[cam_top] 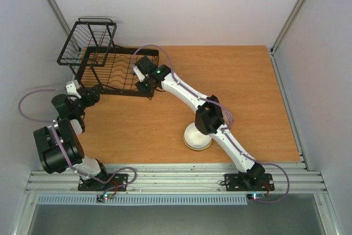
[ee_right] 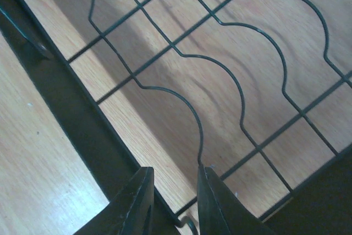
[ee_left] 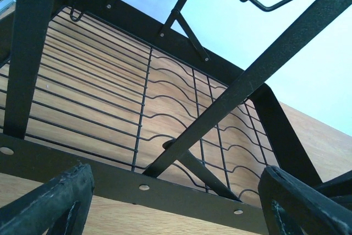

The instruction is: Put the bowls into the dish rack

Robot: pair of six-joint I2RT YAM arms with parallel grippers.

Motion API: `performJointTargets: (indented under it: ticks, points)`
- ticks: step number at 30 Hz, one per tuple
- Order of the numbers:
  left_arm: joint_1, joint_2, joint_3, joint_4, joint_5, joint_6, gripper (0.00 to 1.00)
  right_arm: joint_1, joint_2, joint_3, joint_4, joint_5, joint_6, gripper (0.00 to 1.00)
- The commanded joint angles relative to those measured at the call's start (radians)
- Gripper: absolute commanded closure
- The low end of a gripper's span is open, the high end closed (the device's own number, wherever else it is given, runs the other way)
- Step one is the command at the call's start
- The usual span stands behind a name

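Dish rack (cam_top: pixel 118 93): far-left of table (cam_top: pixel 137 130), 0 bowls loaded. Cream-white bowl (cam_top: pixel 193 138): on table under right arm (cam_top: pixel 181 89). Left gripper (ee_left: pixel 176 171): jaws wide apart at rack's frame, probably positioning it. Right gripper (ee_right: pixel 175 168): jaws narrowly apart over rim; grip unclear.

Wooden table (cam_top: pixel 247 81), black dish rack (cam_top: pixel 115 91) far left, cream bowl (cam_top: pixel 192 137) near front.
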Motion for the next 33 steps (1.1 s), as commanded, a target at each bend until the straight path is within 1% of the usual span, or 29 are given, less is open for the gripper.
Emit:
performJointTargets:
  ticks: [1,9,14,19,25,33]
  points:
    - [0.003,0.007,-0.008,0.085,0.03,-0.009,0.17,0.009,0.022,0.029,-0.092,0.051,-0.049,0.76]
    - [0.003,0.005,-0.017,0.103,0.032,-0.008,0.16,0.01,0.029,0.002,-0.193,0.144,-0.083,0.74]
    - [0.003,-0.022,-0.046,0.152,0.014,-0.005,0.16,0.008,-0.004,-0.098,-0.24,0.169,-0.082,0.72]
    - [0.003,-0.112,-0.116,0.206,-0.091,0.01,0.16,0.007,-0.113,-0.301,-0.203,0.2,-0.043,0.72]
    - [0.003,-0.205,-0.186,0.268,-0.159,0.015,0.16,0.008,-0.279,-0.6,-0.097,0.283,0.012,0.71]
    - [0.003,-0.186,-0.181,0.273,-0.175,0.004,0.15,0.008,-0.507,-0.971,0.025,0.345,0.098,0.71]
